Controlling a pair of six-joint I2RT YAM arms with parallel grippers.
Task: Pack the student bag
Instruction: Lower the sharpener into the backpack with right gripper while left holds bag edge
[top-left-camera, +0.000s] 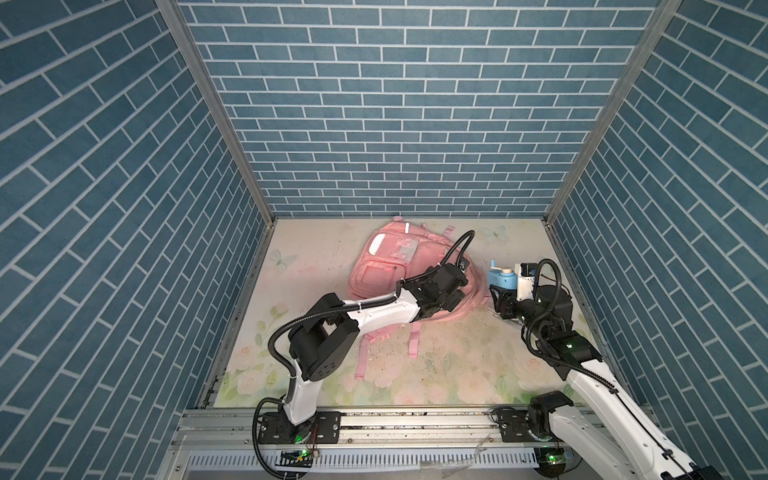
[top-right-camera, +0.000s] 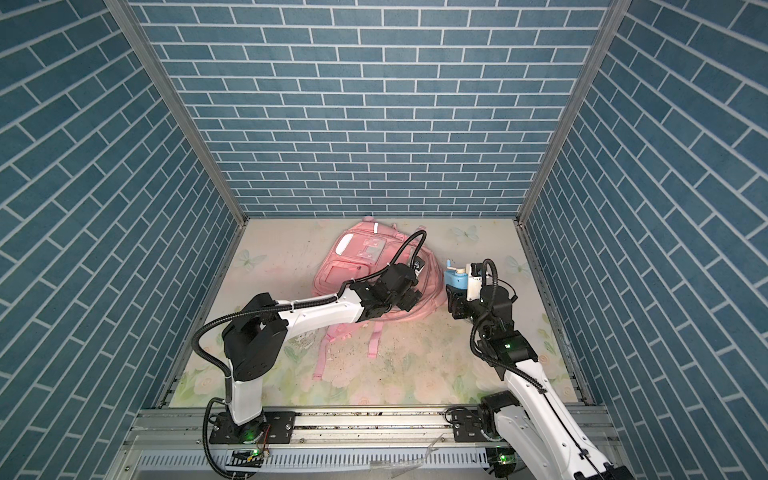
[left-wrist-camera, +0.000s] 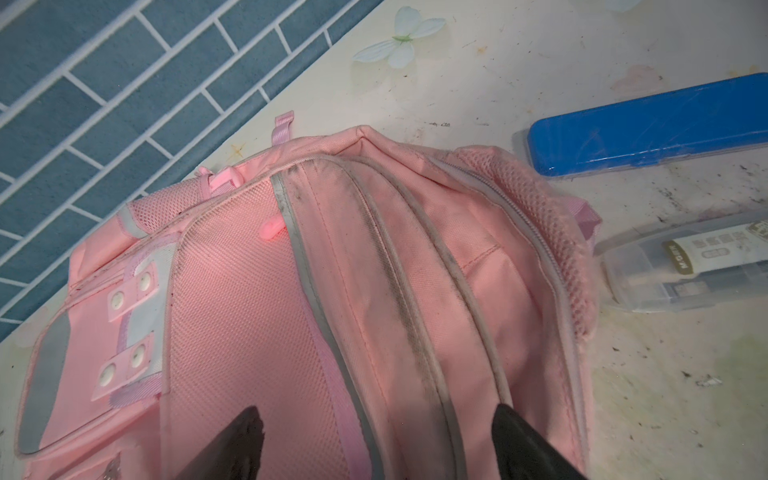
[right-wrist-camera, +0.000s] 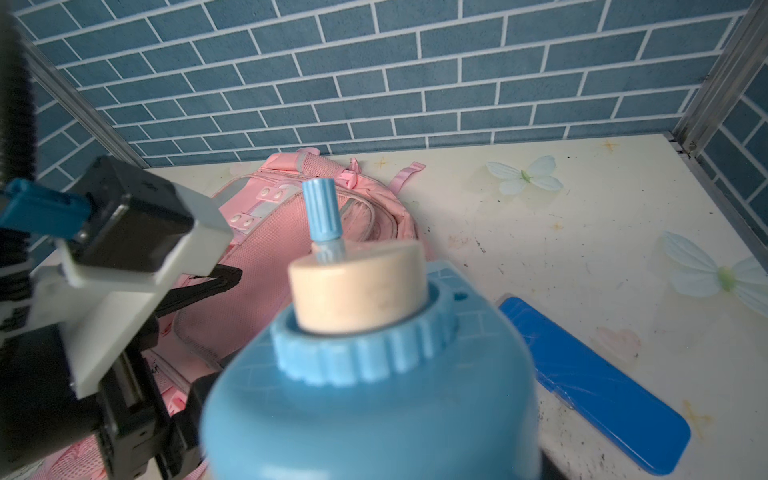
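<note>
Our left pincer (left-wrist-camera: 376, 409) gapes wide above the student bag (left-wrist-camera: 232, 299); our right pincer (top-left-camera: 500, 296) clamps a blue pencil sharpener. On the clear case (left-wrist-camera: 685, 274) we read only "M".

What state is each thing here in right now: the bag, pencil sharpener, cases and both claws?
student bag: lying on the table, visible zips closed.
blue pencil sharpener: crank handle on, gripped.
blue case: closed, flat on table.
clear case: flat beside the bag.
left gripper: open, over the bag.
right gripper: shut on the blue pencil sharpener.
</note>
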